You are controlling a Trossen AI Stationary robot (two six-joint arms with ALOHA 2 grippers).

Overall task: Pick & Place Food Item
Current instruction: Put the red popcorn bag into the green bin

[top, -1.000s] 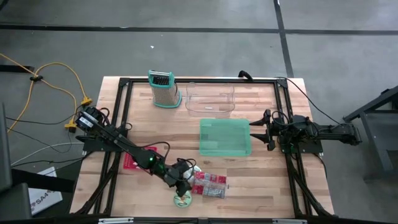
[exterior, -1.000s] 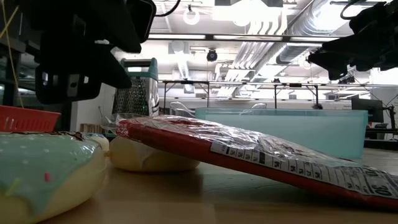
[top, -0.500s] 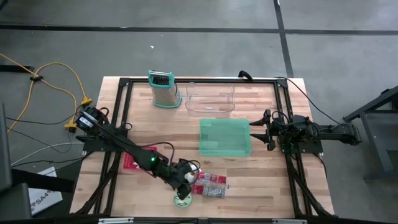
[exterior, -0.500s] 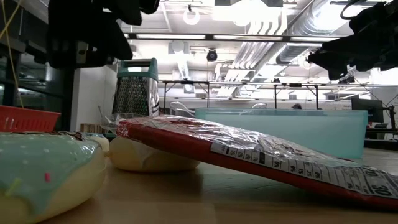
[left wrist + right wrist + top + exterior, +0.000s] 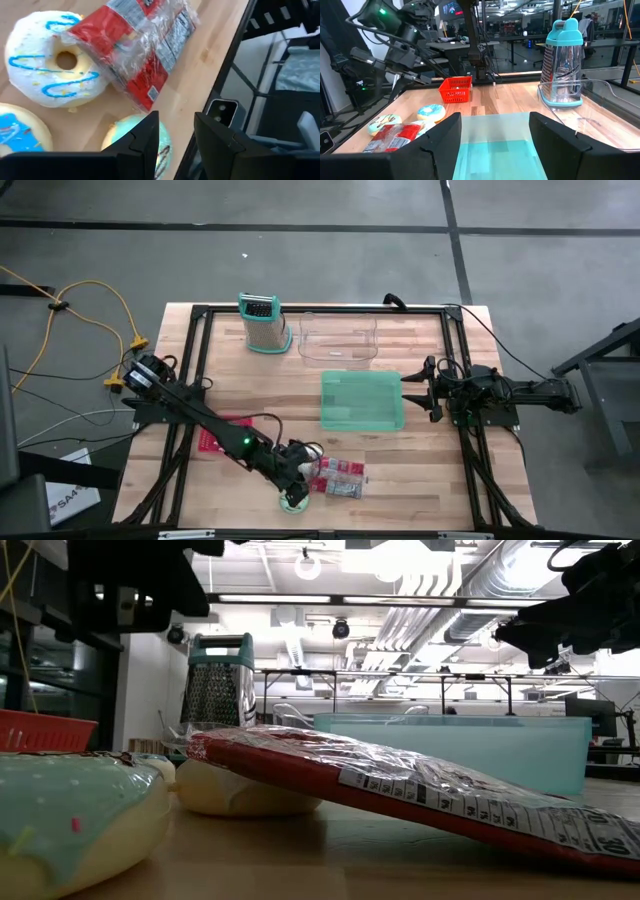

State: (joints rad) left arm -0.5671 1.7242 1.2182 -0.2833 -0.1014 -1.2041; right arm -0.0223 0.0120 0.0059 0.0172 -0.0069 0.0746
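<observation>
- Left gripper [image 5: 172, 137], fingers parted and grasping nothing, hovers over the mint-green frosted doughnut [image 5: 159, 145] at the lower centre of the high view.
- Right gripper [image 5: 494, 135], fingers spread and empty, waits above the translucent green plastic bin [image 5: 497, 137].

The table [image 5: 420, 470] was pale wood with a black frame. A grater [image 5: 563, 65] on the far side was silver metal with a teal handle and base. Beside it stood a clear bin [image 5: 338, 338], and nearer lay a translucent green bin [image 5: 362, 400]. On the left sat a red basket [image 5: 455, 89]. The snack packet [image 5: 145, 50] was red under clear wrap with white print. One doughnut [image 5: 55, 62] was white with blue squiggles, another [image 5: 20, 132] blue with sprinkles, a third [image 5: 70, 825] mint green with speckles.
</observation>
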